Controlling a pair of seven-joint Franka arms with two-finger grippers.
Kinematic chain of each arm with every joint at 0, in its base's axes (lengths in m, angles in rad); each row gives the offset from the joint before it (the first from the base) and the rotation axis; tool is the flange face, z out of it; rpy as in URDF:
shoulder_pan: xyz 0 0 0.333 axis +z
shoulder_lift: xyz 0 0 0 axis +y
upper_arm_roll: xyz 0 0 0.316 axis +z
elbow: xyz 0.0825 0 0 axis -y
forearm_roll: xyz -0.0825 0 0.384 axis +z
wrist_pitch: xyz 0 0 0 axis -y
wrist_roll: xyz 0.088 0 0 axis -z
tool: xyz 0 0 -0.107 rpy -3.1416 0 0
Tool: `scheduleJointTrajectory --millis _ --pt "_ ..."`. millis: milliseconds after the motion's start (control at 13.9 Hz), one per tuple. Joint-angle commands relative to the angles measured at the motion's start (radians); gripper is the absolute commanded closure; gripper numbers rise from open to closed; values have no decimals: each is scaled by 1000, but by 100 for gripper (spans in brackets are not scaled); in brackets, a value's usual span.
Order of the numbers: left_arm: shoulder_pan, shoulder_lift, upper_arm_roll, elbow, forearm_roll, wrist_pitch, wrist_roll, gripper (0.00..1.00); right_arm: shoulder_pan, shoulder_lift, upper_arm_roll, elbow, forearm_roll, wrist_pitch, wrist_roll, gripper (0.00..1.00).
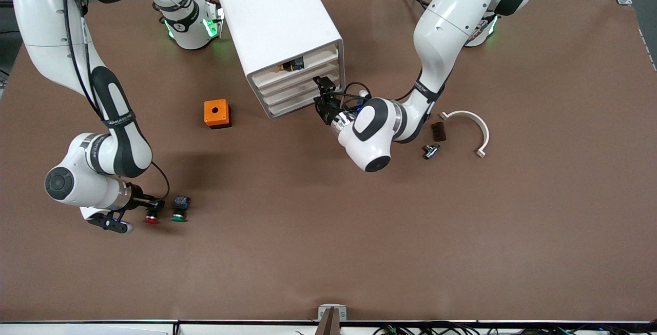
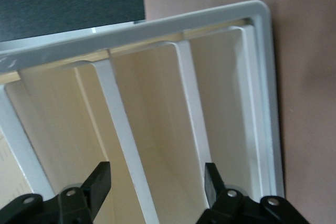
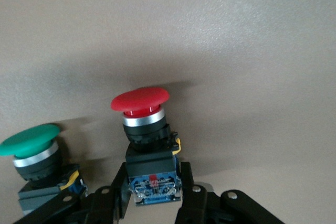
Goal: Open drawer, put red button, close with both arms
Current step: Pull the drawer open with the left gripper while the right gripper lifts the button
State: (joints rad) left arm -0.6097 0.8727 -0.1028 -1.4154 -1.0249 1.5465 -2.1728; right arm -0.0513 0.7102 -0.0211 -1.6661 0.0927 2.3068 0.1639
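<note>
the right hand [image 3: 152,203] is cut off at the frame edge in its wrist view, only the black finger bases showing, closed on the blue-black body of the red button [image 3: 140,102]. the button's small label is too fine to read. its cap is a smooth glossy dome over a metal ring. the green button [image 1: 179,208] lies on the bench [image 1: 328,253] just beside it, toward 3 o'clock in the front view. both sit toward the right arm's end.

the left hand [image 2: 157,182] is at the cabinet [image 1: 279,32] front, its fingers [image 2: 100,179] spread apart either side of a white rib, gripping nothing visible. the drawer [image 1: 300,76], second from the top, looks shut; small things show in the top slot, hard to make out.

an orange box [image 1: 217,113] with a round hole stands at the cabinet's 9 o'clock. a white curved clamp [image 1: 475,127], a dark block [image 1: 439,131] and a small metal fitting [image 1: 430,150] lie toward the left arm's end. writing on the right arm's band cannot be read.
</note>
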Motion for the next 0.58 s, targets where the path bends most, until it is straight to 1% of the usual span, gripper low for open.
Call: scheduleJointTrajectory --millis 0,144,216,361,433,505 --pt "-27 3 3 15 -43 -28 -105 24 13 2 0 12 1 0 49 95" --pt "-30 11 2 13 -52 -29 -124 35 19 -5 0 17 -1 -7 48 98" --pt "-41 17 3 13 -81 -31 -143 41 19 -9 0 19 -5 -9 46 99" --pt "-39 32 3 15 -93 -31 -163 54 21 -40 0 19 -8 -36 48 100" --pt "-39 37 3 15 -95 -31 -163 62 28 -64 -3 20 -11 -67 51 100" --pt "-38 39 3 15 -89 -39 -165 76 42 -99 -8 20 -19 -98 71 100"
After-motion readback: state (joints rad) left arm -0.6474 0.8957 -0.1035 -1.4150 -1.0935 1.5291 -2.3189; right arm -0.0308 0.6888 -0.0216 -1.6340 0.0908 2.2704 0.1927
